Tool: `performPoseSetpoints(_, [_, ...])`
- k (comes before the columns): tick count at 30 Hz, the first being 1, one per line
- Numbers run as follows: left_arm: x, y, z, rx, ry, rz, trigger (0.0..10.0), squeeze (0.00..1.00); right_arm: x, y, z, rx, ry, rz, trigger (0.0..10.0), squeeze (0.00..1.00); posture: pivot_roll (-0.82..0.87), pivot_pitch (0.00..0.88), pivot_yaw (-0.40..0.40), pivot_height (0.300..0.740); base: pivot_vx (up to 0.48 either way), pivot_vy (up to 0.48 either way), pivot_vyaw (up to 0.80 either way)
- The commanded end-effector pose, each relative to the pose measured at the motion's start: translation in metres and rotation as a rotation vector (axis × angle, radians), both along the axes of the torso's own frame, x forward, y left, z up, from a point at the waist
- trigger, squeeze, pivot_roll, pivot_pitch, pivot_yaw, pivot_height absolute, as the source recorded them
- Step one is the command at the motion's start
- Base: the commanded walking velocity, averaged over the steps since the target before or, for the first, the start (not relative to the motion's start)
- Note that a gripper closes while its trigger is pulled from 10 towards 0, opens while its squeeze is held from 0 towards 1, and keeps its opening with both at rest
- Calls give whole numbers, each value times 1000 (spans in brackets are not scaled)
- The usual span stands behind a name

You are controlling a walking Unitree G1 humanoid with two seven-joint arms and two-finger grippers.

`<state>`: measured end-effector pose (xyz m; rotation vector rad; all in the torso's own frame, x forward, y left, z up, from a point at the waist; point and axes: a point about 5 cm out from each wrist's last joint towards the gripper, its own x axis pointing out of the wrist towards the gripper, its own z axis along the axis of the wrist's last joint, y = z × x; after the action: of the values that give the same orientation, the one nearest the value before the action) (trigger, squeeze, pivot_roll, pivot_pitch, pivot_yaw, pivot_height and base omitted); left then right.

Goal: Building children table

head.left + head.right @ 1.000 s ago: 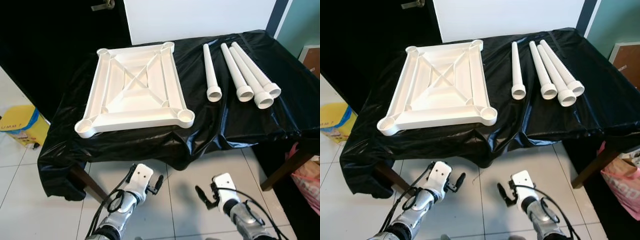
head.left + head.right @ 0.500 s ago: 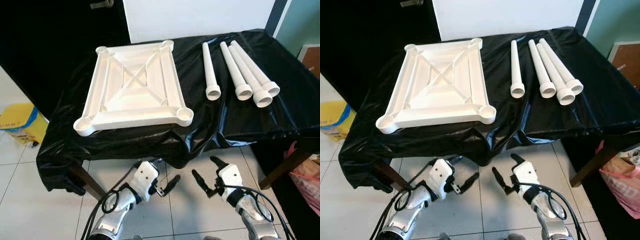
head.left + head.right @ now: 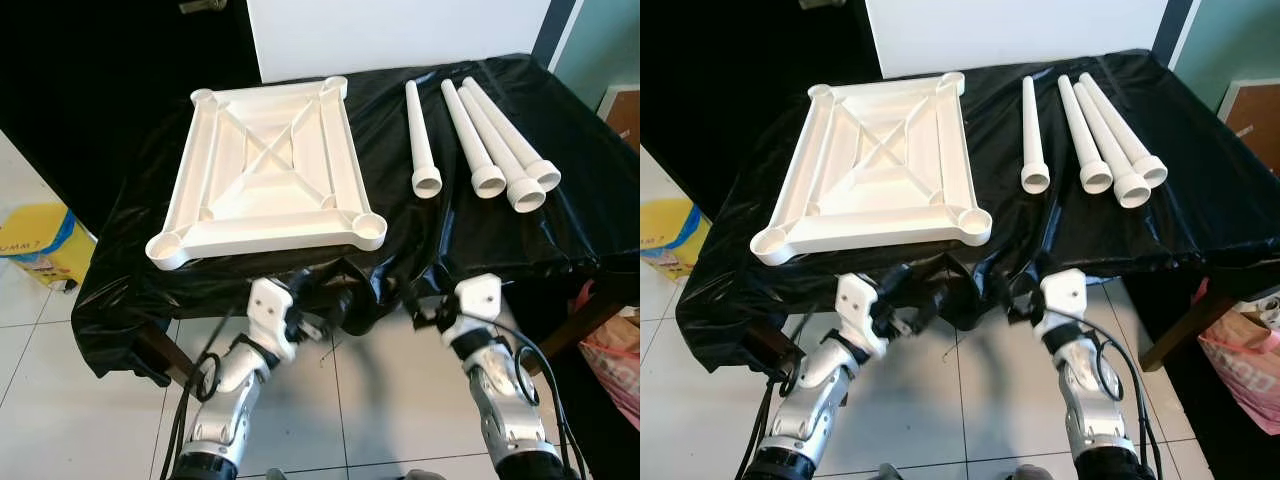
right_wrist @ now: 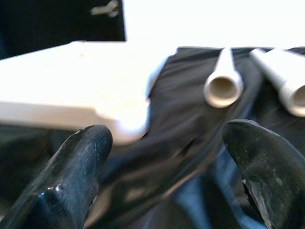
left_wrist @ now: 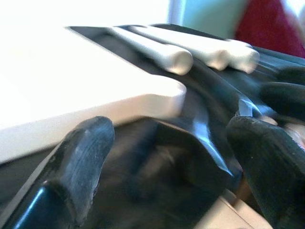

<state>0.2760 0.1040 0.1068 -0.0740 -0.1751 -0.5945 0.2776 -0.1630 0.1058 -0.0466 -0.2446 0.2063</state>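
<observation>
A white square table top lies upside down on the left half of a table covered in black cloth. Several white tube legs lie side by side on its right half, open ends toward me. My left gripper is open at the draped front edge, just below the top's near right corner socket. My right gripper is open at the same edge, below the nearest leg. In the left wrist view the fingers frame the top's corner; in the right wrist view the fingers frame the top and a leg end.
White tiled floor lies in front of the table. A yellow box stands on the floor at the left. A pink bag and a wooden table leg are at the right. A dark door is behind.
Both grippers have risen from below the table top and moved forward to the table's draped front edge. Their fingers have stayed open.
</observation>
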Motion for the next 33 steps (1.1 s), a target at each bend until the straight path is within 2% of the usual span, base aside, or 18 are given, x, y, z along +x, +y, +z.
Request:
performPoseSetpoints(1, [2, 3, 3, -24, 1, 30, 10000, 0, 0, -2, 0, 28, 9, -27, 10000, 0, -118, 31, 64, 740, 0, 0, 0])
performPoseSetpoints(3, [11, 4, 13, -74, 0, 124, 10000, 0, 7, -5, 9, 67, 0, -90, 10000, 0, -117, 29, 63, 740, 0, 0, 0])
performPoseSetpoints(7, [16, 2, 17, -67, 7, 166, 10000, 0, 11, -6, 13, 81, -4, -117, 10000, 0, -119, 25, 63, 740, 0, 0, 0])
performPoseSetpoints(9, [25, -4, 25, -66, 9, 257, 10000, 0, 17, -5, 19, 87, -5, -162, 10000, 0, -124, 18, 65, 740, 0, 0, 0])
performPoseSetpoints(11, [29, -6, 31, -39, -14, 293, 10000, 0, 20, -5, 22, 95, -3, -174, 10000, 0, -123, 13, 61, 740, 0, 0, 0])
performPoseSetpoints(13, [29, -6, 31, -39, -14, 293, 10000, 0, 20, -5, 22, 95, -3, -174, 10000, 0, -123, 13, 61, 740, 0, 0, 0])
performPoseSetpoints(15, [40, -8, 44, -8, -54, 322, 10000, 0, 24, -4, 27, 85, 3, -201, 10000, 0, -129, 7, 58, 740, 0, 0, 0])
performPoseSetpoints(17, [40, -8, 44, -8, -54, 322, 10000, 0, 24, -4, 27, 85, 3, -201, 10000, 0, -129, 7, 58, 740, 0, 0, 0])
performPoseSetpoints(19, [49, -1, 49, -20, -39, 329, 10000, 0, 27, -4, 31, 61, -7, -201, 10000, 0, -132, 4, 54, 740, 0, 0, 0])
performPoseSetpoints(22, [52, 9, 50, -44, -7, 326, 10000, 0, 29, -6, 35, 34, -26, -201, 10000, 0, -133, 2, 55, 740, 0, 0, 0])
performPoseSetpoints(25, [49, 24, 53, -81, -31, 360, 10000, 0, 27, -5, 39, 22, -51, -202, 10000, 0, -126, 2, 56, 740, 0, 0, 0])
performPoseSetpoints(27, [47, 28, 55, -99, -32, 381, 10000, 0, 26, -3, 40, 20, -65, -202, 10000, 0, -122, 5, 55, 740, 0, 0, 0])
performPoseSetpoints(33, [43, 32, 58, -56, -55, 372, 10000, 0, 24, 2, 42, 20, -82, -183, 10000, 0, -114, 4, 59, 740, 0, 0, 0])
